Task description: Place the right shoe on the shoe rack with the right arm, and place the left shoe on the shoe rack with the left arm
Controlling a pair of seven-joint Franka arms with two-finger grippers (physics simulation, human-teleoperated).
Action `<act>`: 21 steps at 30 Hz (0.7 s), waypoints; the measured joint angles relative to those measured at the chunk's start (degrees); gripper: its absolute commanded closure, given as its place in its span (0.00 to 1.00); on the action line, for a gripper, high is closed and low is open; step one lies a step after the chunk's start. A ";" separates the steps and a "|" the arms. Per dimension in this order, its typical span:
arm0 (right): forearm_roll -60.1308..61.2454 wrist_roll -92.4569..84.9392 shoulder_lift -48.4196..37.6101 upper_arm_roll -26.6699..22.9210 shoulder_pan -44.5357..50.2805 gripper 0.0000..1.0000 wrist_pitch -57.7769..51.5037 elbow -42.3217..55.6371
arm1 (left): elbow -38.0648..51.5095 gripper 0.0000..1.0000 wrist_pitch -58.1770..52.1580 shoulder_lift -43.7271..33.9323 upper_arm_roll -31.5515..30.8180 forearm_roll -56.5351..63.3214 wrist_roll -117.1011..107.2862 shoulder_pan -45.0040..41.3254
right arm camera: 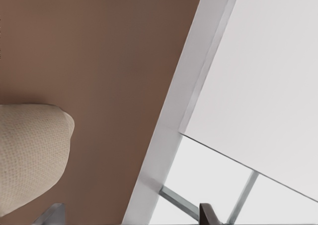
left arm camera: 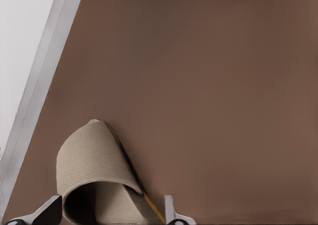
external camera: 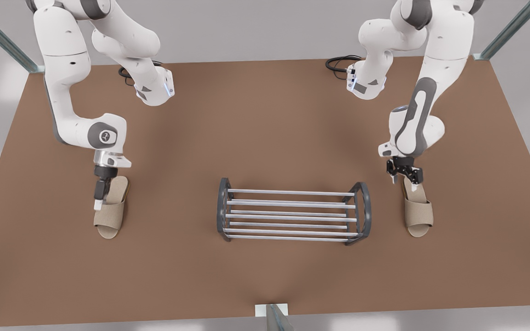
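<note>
Overhead, two white arms reach down over a brown desk (external camera: 265, 119), each above one beige slipper, with the shoe rack (external camera: 288, 214) standing empty between them. At the front view's left, the right end effector (external camera: 100, 196) hangs low against the outer edge of the right shoe (external camera: 111, 217), by the heel side of its strap. In the right wrist view its fingers (right arm camera: 53, 212) are spread wide, the slipper's strap (right arm camera: 25, 155) lying off to one side and the desk edge close on the other. At the front view's right, the left end effector (external camera: 406, 180) hovers over the heel of the left shoe (external camera: 419, 215), fingers (left arm camera: 47, 211) spread apart. In the left wrist view they straddle the slipper (left arm camera: 89, 155). Both slippers lie flat on the desk, well apart from the rack, toes pointing away from the arm bases.
</note>
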 measured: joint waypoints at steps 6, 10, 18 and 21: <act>0.00 12.71 0.21 -0.09 -1.06 0.00 0.94 -2.57 | -4.84 0.00 -8.32 -2.43 1.53 10.64 -8.83 -0.04; 0.00 18.67 0.94 -0.16 -1.04 0.00 -0.55 -5.01 | -8.56 0.00 -11.89 -5.96 3.64 14.61 -12.02 -0.02; 0.00 26.72 1.08 -0.17 -1.27 0.00 -3.16 -7.69 | -3.42 0.00 -20.11 1.64 4.67 15.66 -13.84 0.03; 0.00 28.63 3.07 -0.42 -1.25 0.00 -4.37 -6.88 | -0.55 0.00 -21.60 3.91 4.56 15.66 -14.00 -0.19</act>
